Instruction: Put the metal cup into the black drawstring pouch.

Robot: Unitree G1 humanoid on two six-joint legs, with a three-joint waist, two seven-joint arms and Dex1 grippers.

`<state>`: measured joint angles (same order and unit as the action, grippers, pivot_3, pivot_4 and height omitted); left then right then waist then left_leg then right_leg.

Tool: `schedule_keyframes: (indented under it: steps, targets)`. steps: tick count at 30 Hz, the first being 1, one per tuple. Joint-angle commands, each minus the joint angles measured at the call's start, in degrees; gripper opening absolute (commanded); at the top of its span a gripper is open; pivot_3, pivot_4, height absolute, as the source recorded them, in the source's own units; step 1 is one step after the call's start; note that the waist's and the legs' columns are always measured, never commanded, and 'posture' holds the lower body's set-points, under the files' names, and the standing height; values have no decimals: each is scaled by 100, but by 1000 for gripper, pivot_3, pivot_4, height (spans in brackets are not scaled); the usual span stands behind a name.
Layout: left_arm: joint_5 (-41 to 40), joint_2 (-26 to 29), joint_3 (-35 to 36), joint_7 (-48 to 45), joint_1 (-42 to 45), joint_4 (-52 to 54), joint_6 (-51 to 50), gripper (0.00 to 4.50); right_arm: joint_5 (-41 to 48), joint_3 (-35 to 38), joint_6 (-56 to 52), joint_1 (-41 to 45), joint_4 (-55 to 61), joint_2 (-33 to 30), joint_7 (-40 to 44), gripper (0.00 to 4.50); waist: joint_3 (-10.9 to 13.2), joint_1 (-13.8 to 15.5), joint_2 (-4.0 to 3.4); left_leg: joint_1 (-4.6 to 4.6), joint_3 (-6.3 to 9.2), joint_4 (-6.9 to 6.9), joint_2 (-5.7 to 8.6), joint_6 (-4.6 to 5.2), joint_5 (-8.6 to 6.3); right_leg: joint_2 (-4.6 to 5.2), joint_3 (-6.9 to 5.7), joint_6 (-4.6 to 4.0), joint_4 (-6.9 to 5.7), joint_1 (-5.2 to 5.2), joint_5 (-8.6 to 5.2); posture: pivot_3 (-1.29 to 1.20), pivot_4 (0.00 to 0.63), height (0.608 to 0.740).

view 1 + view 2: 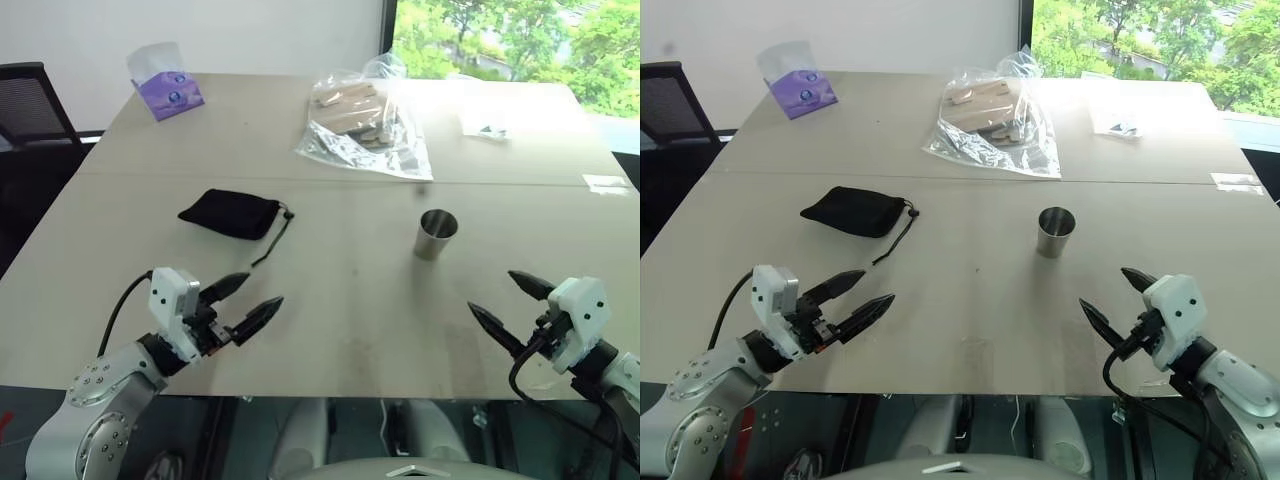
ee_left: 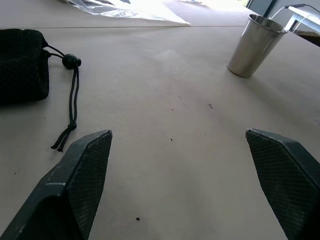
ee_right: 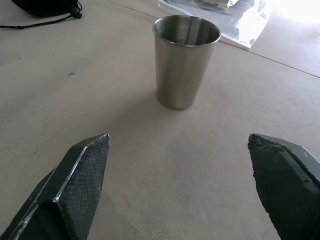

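The metal cup [image 1: 436, 234] stands upright, mouth up, on the beige table [image 1: 340, 330], right of the table's middle and well in from the near edge. The black drawstring pouch [image 1: 230, 213] lies flat on the left half of the table, well apart from the cup, its thin cord [image 1: 275, 238] trailing toward the near edge. Both grippers hover over the near edge, each empty. The left gripper [image 1: 247, 302] sits near the near left corner with its two black fingers spread wide, pointing inward toward the table's middle. The right gripper [image 1: 512, 307] sits near the near right corner, fingers likewise spread wide, aimed toward the cup. Toward the far edge lie a clear plastic bag of wooden blocks [image 1: 365, 118] and, near the far left corner, a purple tissue pack [image 1: 166, 88].
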<state>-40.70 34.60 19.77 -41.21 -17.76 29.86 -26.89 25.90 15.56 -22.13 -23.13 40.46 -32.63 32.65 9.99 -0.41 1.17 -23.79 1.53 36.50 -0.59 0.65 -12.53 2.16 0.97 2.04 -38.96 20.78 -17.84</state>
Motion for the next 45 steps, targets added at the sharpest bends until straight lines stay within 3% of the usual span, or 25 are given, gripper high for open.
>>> schedule_keyframes:
  steps: [1, 9, 15, 17, 21, 27, 45]
  targets:
    - [-163, -28, 171, 226, 151, 197, -44, 4428, 82, -70, 220, 75, 265, 0, 152, 4500, 0, 1, 0, 0, 0, 0, 0, 0, 0, 0, 0, 0, 0, 0, 0, 0, 150, 740]
    - [-191, -140, 319, 1339, 342, 775, -498, 4428, 609, -323, 726, 502, 429, 70, 760, 4500, -2, -10, 2, -1, 2, 0, -1, 0, 0, -1, -2, 2, 2, -2, 1, 0, 150, 740]
    - [1051, -1, -115, 3071, 445, 1658, -1542, 4428, 703, -516, 725, 773, 371, -33, 994, 4500, -2, -5, 2, 2, 5, 0, 0, 0, 0, -4, -4, 2, 1, -7, 2, 0, 150, 740]
    - [1177, -9, -250, 3534, 767, 1814, -2169, 4428, 779, -565, 626, 855, 446, -110, 1016, 4500, -2, -2, 2, 2, 5, 1, 0, 0, 0, -5, -4, 2, 0, -7, 2, 0, 150, 740]
    - [1240, 686, -866, 3793, 2057, 1676, -4046, 4428, 817, -656, 524, 998, 535, -247, 1041, 4500, -1, 73, 5, 4, 12, 2, 0, -1, 0, -10, -10, 2, -7, -10, 2, 0, 150, 740]
    - [1595, 545, -1823, 4175, 3739, 1033, -5546, 4428, 704, -712, 485, 995, 659, -271, 852, 4500, -1, 107, 9, 1, 15, 8, 10, -2, 1, -30, -13, 6, -7, -9, 3, 0, 150, 740]
    - [3517, -27, -3339, 4827, 5467, -634, -5436, 4428, 605, -689, 624, 690, 730, -271, 711, 4500, 0, 112, 12, -3, 18, 3, 18, -5, 3, -19, -14, 6, -10, -4, 4, 0, 150, 740]
